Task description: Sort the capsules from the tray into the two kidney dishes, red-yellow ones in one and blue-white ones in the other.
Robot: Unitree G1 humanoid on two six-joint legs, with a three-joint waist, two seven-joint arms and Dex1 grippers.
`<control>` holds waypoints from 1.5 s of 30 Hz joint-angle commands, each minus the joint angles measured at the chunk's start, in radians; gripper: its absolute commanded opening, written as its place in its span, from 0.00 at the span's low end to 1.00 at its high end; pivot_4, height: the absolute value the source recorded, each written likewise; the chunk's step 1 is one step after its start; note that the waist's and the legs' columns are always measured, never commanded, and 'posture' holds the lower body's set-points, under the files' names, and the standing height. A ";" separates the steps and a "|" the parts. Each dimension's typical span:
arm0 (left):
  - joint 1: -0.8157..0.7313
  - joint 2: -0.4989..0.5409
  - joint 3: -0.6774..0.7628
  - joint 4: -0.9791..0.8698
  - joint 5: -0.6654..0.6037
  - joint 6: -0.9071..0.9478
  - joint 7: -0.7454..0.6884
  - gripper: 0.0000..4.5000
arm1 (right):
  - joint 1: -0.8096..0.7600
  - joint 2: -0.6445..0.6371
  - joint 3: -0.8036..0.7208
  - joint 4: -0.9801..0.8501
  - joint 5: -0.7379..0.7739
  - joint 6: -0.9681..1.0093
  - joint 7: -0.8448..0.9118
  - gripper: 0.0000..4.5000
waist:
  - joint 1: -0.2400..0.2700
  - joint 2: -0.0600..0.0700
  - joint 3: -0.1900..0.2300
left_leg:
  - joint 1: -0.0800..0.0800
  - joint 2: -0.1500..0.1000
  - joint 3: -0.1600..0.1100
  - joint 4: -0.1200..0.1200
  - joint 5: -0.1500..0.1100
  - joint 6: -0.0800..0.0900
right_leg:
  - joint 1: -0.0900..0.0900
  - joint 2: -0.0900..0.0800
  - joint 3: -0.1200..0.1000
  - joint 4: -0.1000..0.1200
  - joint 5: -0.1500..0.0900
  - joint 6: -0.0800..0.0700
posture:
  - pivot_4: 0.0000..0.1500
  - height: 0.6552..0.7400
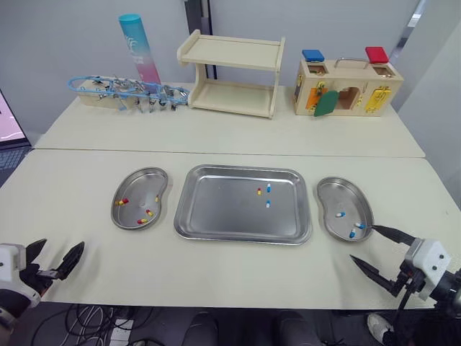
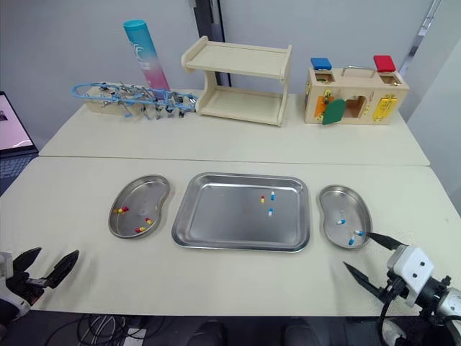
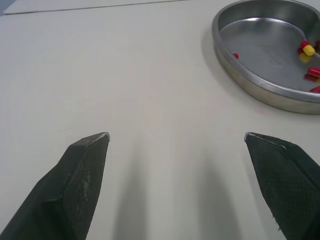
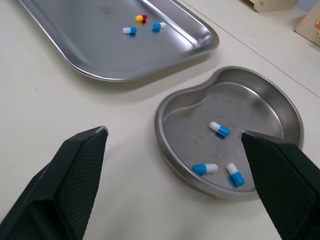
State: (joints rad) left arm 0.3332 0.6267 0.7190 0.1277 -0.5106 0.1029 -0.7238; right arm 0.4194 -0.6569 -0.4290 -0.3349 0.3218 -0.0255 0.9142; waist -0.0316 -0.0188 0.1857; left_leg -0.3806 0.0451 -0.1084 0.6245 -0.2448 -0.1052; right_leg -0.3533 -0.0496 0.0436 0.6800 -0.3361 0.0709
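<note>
In tray [image 1: 216,216]: one red-yellow capsule [image 1: 259,191], two blue-white. Spread and empty: left gripper [image 1: 57,249], right gripper [image 1: 364,243]. Advise right takes nearest blue-white capsule [image 1: 268,204], descending vertically, pinching across its middle

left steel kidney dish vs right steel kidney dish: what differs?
The left steel kidney dish holds several red-yellow capsules; the right steel kidney dish holds three blue-white capsules. The left dish lies left of the rectangular steel tray, the right dish right of it. The open right gripper sits close to the right dish's rim; the open left gripper is well clear of the left dish. Shared: same shiny kidney shape.
</note>
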 commanded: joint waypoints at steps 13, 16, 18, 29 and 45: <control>0.108 -0.008 0.077 -0.039 -0.044 0.037 -0.009 1.00 | -0.086 -0.119 -0.059 0.219 0.029 -0.045 0.083 1.00 | -0.001 0.000 0.000 | 0.000 0.000 0.001 0.000 0.000 0.000 | 0.000 0.000 0.001 0.000 0.000 0.000 | 1.00 1.00; 0.111 -0.004 0.071 -0.068 -0.056 0.039 -0.023 1.00 | -0.085 -0.101 -0.024 0.171 0.040 -0.043 0.095 1.00 | -0.001 0.000 0.000 | 0.000 0.000 0.000 0.000 0.000 0.000 | 0.000 0.000 0.000 0.000 0.000 0.000 | 1.00 1.00; 0.096 0.007 0.068 -0.094 -0.078 0.063 -0.027 1.00 | -0.078 -0.082 0.004 0.114 0.051 -0.036 0.091 1.00 | 0.000 0.000 0.000 | 0.000 0.000 0.000 0.000 0.000 0.000 | 0.000 0.000 0.000 0.000 0.000 0.000 | 1.00 1.00; -0.078 0.171 -0.171 -0.364 -0.098 0.163 -0.207 1.00 | -0.050 0.046 0.236 -0.139 0.014 0.028 -0.019 1.00 | 0.004 -0.001 -0.001 | 0.000 0.000 0.000 0.000 0.000 0.000 | 0.001 0.000 0.000 0.000 0.000 0.000 | 1.00 1.00; -0.749 0.064 -0.764 -0.194 0.071 0.342 -0.223 0.65 | -0.172 0.151 0.475 -0.264 -0.100 0.197 -0.243 1.00 | -0.001 0.000 -0.001 | -0.001 0.000 -0.001 0.000 0.000 0.000 | -0.001 0.001 0.000 0.001 0.000 0.000 | 1.00 1.00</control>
State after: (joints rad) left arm -0.3869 0.7000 -0.0240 -0.0830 -0.4636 0.4769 -0.9292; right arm 0.2550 -0.5076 0.0404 -0.5546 0.2183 0.1693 0.6831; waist -0.0321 -0.0190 0.1849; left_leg -0.3814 0.0450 -0.1091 0.6250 -0.2446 -0.1055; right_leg -0.3541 -0.0485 0.0433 0.6812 -0.3360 0.0711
